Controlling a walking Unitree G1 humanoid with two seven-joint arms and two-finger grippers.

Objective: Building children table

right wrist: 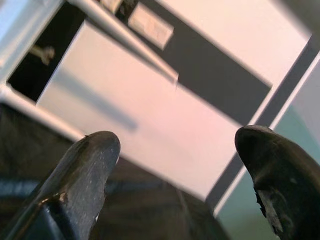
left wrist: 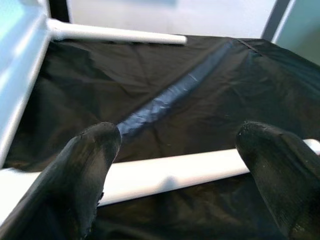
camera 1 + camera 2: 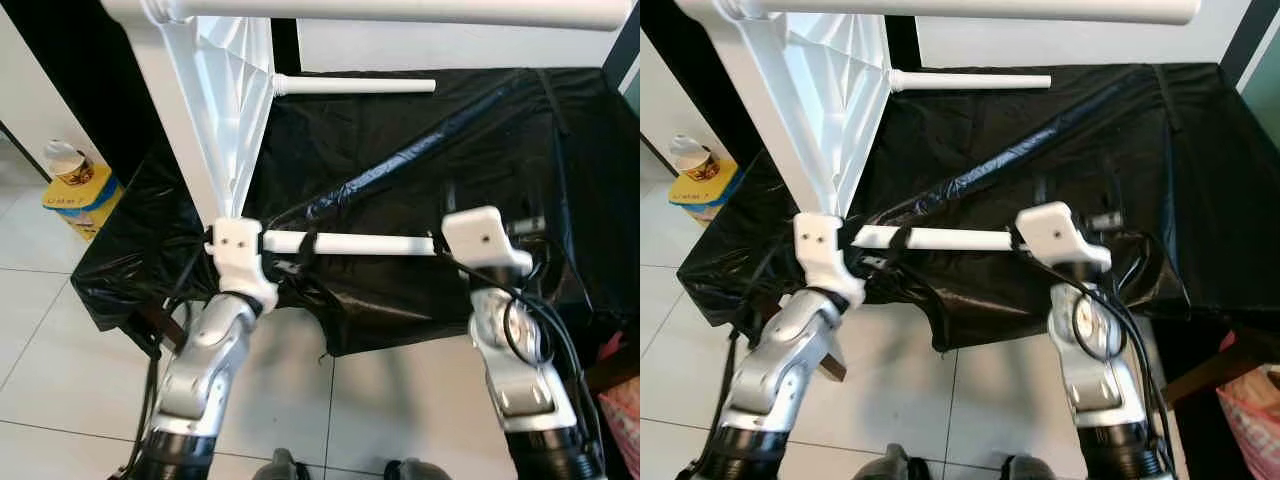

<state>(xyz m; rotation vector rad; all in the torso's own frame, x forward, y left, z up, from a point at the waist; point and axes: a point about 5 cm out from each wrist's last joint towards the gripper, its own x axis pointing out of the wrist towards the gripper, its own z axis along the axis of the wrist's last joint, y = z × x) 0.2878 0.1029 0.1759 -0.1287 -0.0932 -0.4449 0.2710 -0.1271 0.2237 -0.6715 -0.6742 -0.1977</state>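
A white children's table frame (image 3: 215, 110) lies on its side on a black-draped surface (image 3: 420, 190), with a white panel stretched inside it. One white leg (image 3: 355, 86) sticks out to the right at the back. A second white leg (image 3: 350, 243) runs sideways near the front edge, between my two wrists. My left gripper (image 2: 179, 137) is open, its fingers (image 2: 92, 155) spread wide over this near leg without closing on it. My right gripper (image 1: 177, 140) is open at the leg's right end and holds nothing; its view looks up at the wall and frame bars.
A yellow box (image 3: 82, 197) with a cup on it stands on the tiled floor at the left. A pink bag (image 3: 622, 405) sits at the lower right. Black cables (image 3: 535, 330) loop around my right arm. A long white bar (image 3: 400, 10) crosses the top.
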